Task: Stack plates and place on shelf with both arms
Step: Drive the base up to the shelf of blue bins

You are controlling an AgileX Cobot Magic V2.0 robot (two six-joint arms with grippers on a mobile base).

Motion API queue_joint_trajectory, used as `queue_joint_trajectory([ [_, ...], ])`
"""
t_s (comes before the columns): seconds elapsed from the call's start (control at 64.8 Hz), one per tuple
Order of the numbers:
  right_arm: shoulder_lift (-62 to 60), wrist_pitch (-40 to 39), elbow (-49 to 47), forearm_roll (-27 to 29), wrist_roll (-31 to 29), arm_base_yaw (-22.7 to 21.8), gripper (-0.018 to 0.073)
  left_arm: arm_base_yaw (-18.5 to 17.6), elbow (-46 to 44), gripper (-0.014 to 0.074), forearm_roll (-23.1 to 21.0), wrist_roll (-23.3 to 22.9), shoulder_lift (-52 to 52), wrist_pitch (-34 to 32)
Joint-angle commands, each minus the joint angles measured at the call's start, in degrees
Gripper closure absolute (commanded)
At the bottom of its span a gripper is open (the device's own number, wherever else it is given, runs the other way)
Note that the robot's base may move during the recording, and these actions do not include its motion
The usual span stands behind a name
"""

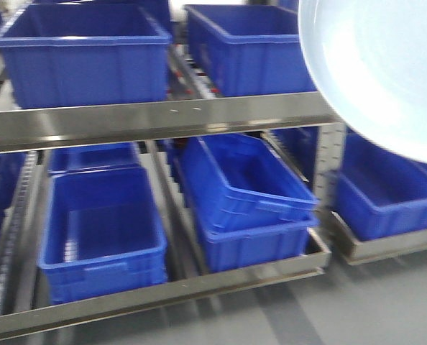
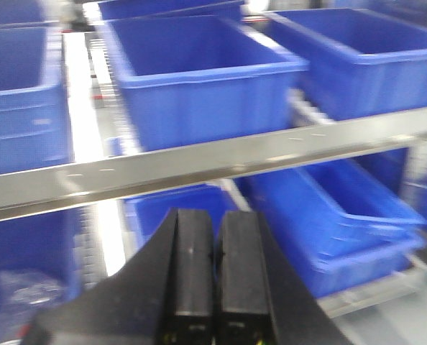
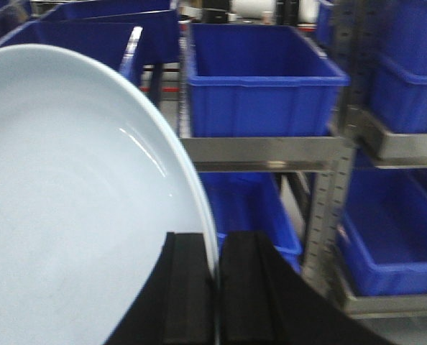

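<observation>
Clamped only by its rim in the right pincer (image 3: 217, 287), the plate (image 3: 77, 215) could pivot, slip out, or clip the shelf (image 3: 264, 152) rail on approach, since the left pincer (image 2: 215, 277), fingers together on nothing, lends no support. The plate is glossy, white, round and shallow, hanging in the air before the shelf's blue crates (image 1: 102, 230). Whether a second plate lies against it cannot be told.
</observation>
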Motion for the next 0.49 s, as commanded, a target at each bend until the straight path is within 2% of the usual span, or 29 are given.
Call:
queue_joint_trajectory([
  [0.0, 0.2, -5.5, -1.9, -0.3, -0.1, -0.2, 0.0503, 0.0, -1.7, 0.0514, 0.1, -0.1, 0.4, -4.8],
  [0.478, 0.2, -5.5, -1.9, -0.3, -0.1, -0.2, 0.0503, -0.1, -1.7, 0.0514, 0.1, -0.1, 0.4, -4.8],
])
